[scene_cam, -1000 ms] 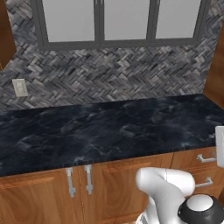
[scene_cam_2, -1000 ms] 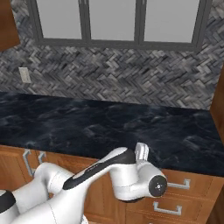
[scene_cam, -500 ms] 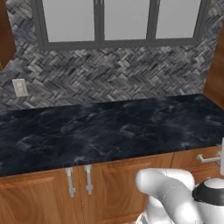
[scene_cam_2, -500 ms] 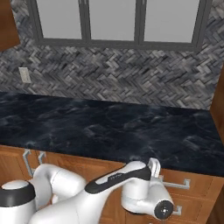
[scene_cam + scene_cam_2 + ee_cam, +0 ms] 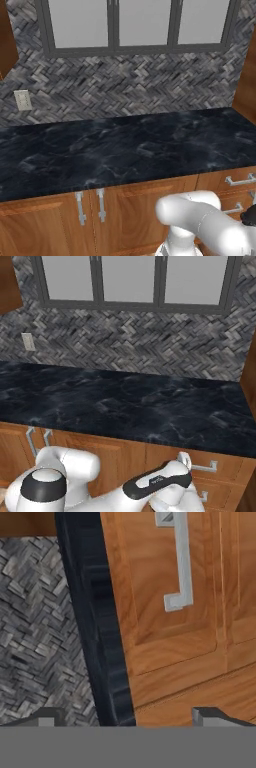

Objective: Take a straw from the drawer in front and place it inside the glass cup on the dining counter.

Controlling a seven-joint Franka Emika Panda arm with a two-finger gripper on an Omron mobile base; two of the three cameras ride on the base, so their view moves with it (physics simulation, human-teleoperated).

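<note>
From left to right in the hand view: herringbone tiles [image 5: 40, 627], the black worktop's edge [image 5: 102, 637], then the shut drawer [image 5: 165, 647] with its silver handle [image 5: 180, 567]. The hand [image 5: 127, 717] hangs spread before it, likely lining up to pull; the straw presumably lies inside, unseen.

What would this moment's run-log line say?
hand: open, empty | facing: drawer front, shut | handle: untouched | straw: not yet fetched
</note>
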